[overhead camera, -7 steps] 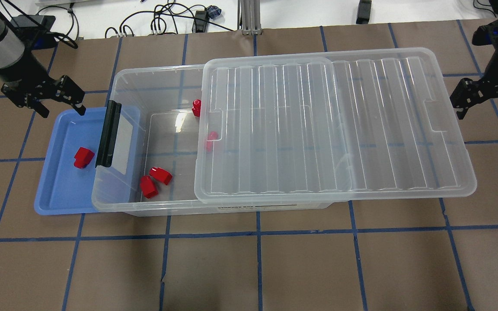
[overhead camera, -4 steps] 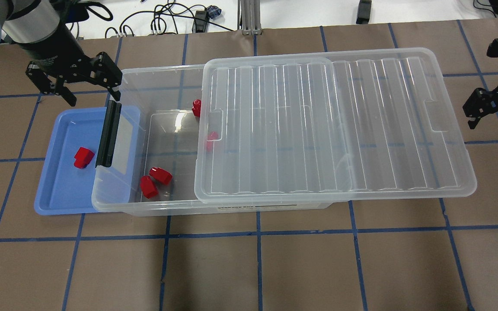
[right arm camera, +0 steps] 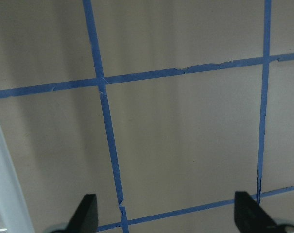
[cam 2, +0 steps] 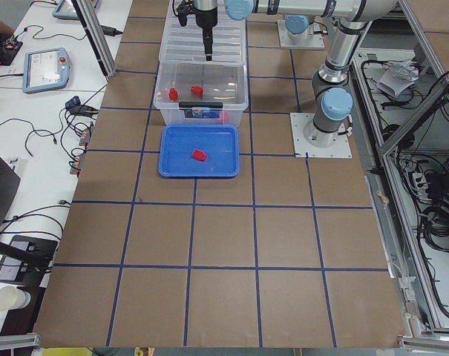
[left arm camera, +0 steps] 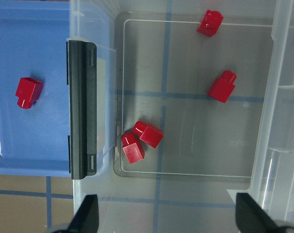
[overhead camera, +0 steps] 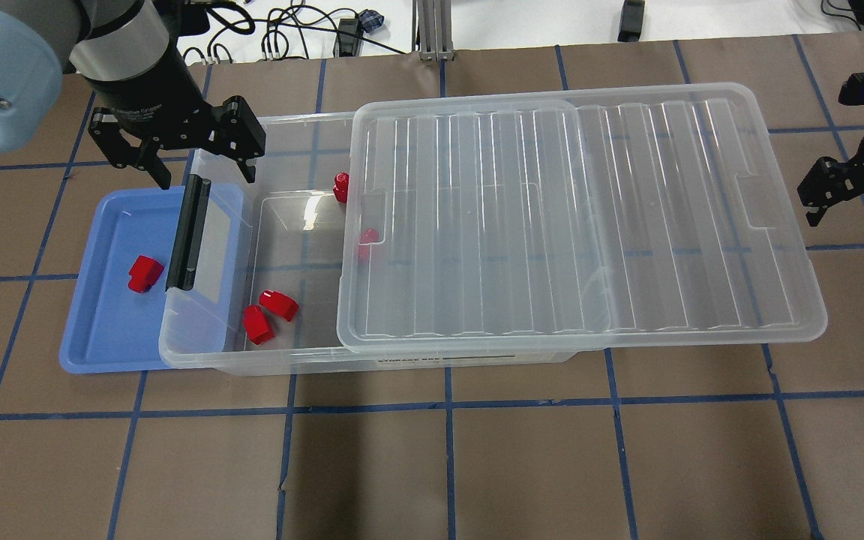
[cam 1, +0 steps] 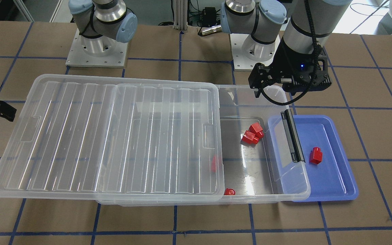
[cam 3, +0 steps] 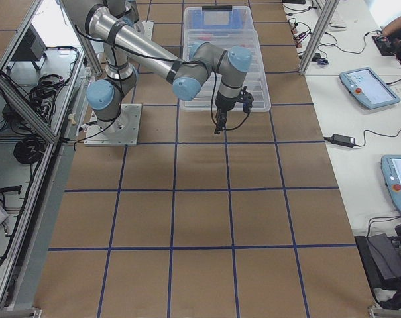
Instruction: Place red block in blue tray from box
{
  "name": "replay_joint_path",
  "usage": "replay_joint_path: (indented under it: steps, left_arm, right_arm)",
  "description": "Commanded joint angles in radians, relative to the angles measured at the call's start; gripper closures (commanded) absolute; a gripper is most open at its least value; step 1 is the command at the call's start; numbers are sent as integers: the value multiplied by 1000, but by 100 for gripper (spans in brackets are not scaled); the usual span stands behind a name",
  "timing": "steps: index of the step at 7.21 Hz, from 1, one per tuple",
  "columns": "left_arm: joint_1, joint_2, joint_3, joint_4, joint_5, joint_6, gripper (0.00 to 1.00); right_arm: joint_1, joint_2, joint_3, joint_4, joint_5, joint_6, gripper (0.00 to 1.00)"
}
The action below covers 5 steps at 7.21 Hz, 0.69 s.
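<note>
The clear box (overhead camera: 282,131) has its ribbed lid (overhead camera: 574,217) slid to the right, so its left end is uncovered. Its black latch bar (overhead camera: 189,232) overhangs the blue tray (overhead camera: 98,337). One red block (overhead camera: 145,273) lies in the tray. Two red blocks (overhead camera: 258,324) lie together on the box floor. Another block (overhead camera: 340,187) is by the far wall and one (overhead camera: 367,238) is at the lid's edge. My left gripper (overhead camera: 205,176) is open and empty above the box's uncovered left end. My right gripper (overhead camera: 854,214) is open and empty beyond the lid's right end.
The lid overhangs the box's right end. In the right wrist view only the brown table (right arm camera: 185,126) with blue tape lines and the lid's edge show. Cables (overhead camera: 282,34) lie past the table's far edge. The robot bases (cam 1: 97,44) stand on the side away from the cables.
My left gripper has moved right, from the tray's far left corner to above the box's uncovered left end. My right gripper has drifted right, away from the lid.
</note>
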Motion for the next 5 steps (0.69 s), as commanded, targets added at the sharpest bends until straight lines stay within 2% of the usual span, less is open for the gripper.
replay_joint_path:
  steps: [1,5]
  left_arm:
    - [-6,-3,1,2,0,-4,0]
    - [-6,9,0,2,4,13,0]
  right_arm:
    - [3,-2,1,6,50,4,0]
    - [84,0,1,4,53,91,0]
